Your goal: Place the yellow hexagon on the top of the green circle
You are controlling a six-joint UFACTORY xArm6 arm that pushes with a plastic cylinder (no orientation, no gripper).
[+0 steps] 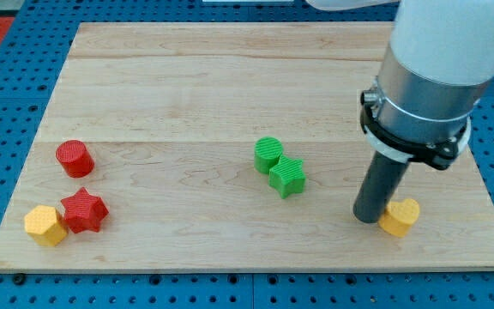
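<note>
The yellow hexagon (45, 226) lies at the view's bottom left, touching a red star (84, 211) on its right. The green circle (268, 154) sits near the board's middle, with a green star (287, 178) touching its lower right. My tip (368, 217) rests on the board at the view's lower right, far to the right of both green blocks and right against the left side of a yellow heart (400, 217).
A red circle (75, 158) lies above the red star at the left. The wooden board (230, 77) rests on a blue pegboard; its bottom edge runs just below the yellow hexagon and heart. The arm's wide grey body fills the view's upper right.
</note>
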